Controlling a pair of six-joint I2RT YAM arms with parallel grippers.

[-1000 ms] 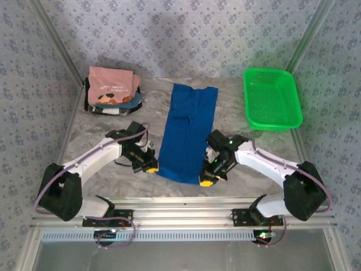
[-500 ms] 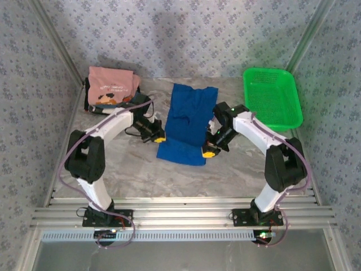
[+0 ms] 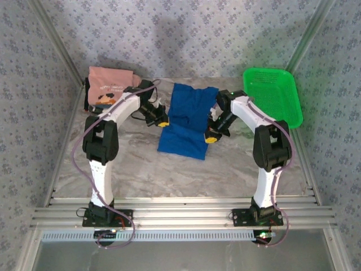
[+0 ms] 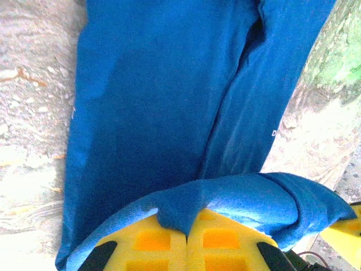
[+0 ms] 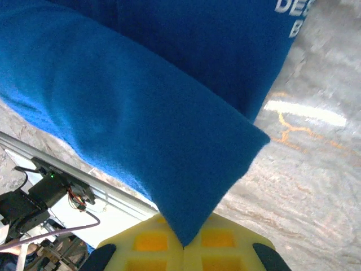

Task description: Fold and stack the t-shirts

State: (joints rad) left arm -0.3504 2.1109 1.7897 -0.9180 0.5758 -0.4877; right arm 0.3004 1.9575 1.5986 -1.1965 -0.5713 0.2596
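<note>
Two grippers share one job here. The left gripper (image 4: pixel 187 240) is clenched on the blue t-shirt (image 3: pixel 189 113). In its wrist view a fold of cloth is pinched between the yellow pads (image 4: pixel 152 243) and spills over their tips. The right gripper (image 5: pixel 183 245) is closed on the shirt too, with a corner of fabric caught in the seam where its pads meet. White lettering (image 5: pixel 293 14) shows on the layer beyond.

Seen from above, each gripper holds its own side of the shirt at about the same height. That grip looks chosen to keep the lifted edge level and untwisted across its width. The shirt lies in the middle of the table (image 3: pixel 135 169), toward the far edge. Its far part is spread flat, and its near part is doubled into a loop that sags below the grippers. I judge this to be a fold in half, with the near end meant to land on the far end.

Off to the side, a pile of t-shirts (image 3: pixel 110 93) with a pink one on top sits in the far left corner. It is clear of the folding space, and the blue shirt probably goes there next. A green basket (image 3: pixel 271 96) sits in the far right corner, well apart from the cloth.
</note>
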